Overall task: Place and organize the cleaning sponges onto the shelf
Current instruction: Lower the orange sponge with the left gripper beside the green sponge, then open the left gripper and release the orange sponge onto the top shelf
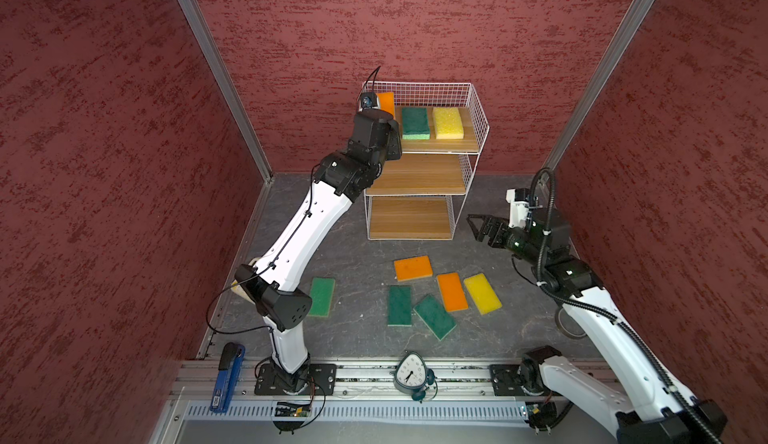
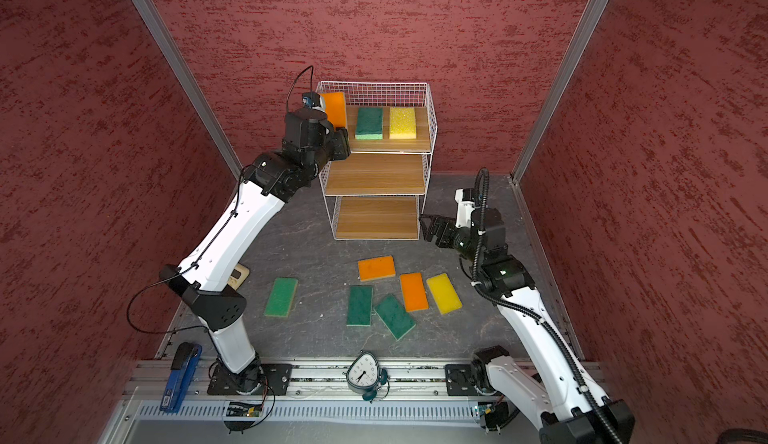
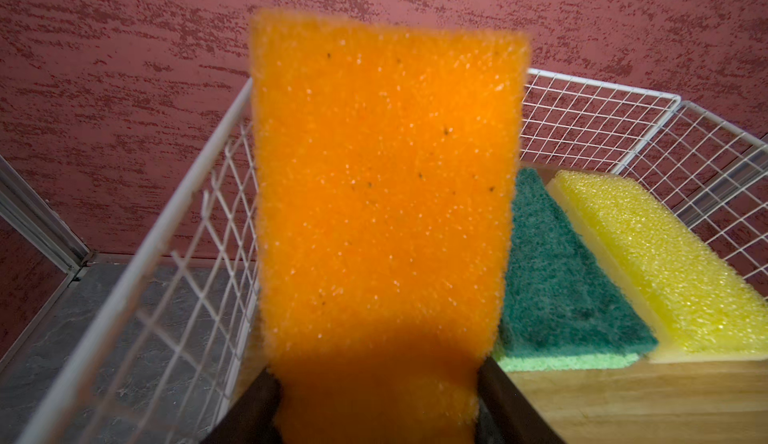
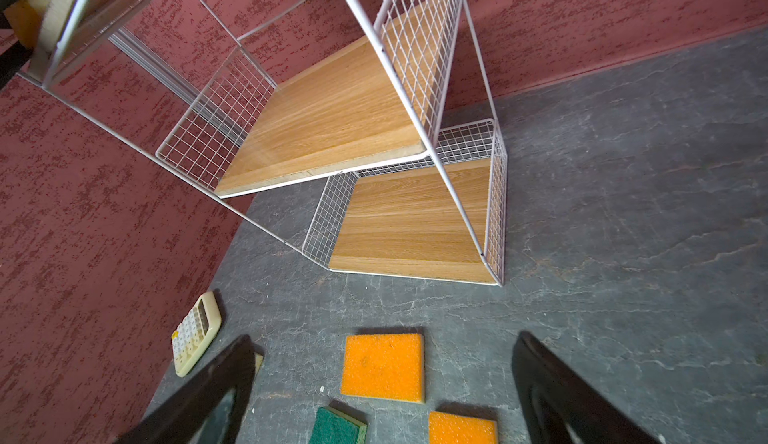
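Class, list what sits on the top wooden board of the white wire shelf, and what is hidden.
A dark green sponge and a yellow sponge lie flat, side by side. The left gripper holds an orange sponge upright over the wooden board; its lower edge is hidden.

Porous foam: orange sponge (image 3: 382, 196); shelf (image 1: 415, 175) white wire grid, smooth wood boards; floor (image 1: 365, 263) matt stone-look
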`<state>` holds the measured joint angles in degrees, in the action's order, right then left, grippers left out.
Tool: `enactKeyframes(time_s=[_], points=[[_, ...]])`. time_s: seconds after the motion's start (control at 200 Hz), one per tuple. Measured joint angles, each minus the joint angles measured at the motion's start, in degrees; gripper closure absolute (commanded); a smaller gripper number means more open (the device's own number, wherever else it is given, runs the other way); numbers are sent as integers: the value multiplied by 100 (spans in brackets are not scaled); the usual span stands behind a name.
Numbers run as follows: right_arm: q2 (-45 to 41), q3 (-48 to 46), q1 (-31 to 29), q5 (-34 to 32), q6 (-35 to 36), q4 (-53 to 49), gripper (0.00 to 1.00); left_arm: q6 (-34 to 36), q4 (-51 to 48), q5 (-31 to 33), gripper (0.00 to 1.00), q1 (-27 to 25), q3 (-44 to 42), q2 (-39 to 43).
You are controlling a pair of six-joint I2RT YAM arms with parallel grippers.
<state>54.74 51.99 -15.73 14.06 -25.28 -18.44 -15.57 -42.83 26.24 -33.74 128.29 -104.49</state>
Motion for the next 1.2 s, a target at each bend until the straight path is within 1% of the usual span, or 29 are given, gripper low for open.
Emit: enactKeyframes(time_s=[0.536, 1.197], points=[[22, 0, 0, 31, -28, 22, 3, -260, -72, 94, 22, -57, 68, -46], [13, 0, 0, 31, -33, 20, 3, -584, -166, 262, 18, -72, 92, -46]])
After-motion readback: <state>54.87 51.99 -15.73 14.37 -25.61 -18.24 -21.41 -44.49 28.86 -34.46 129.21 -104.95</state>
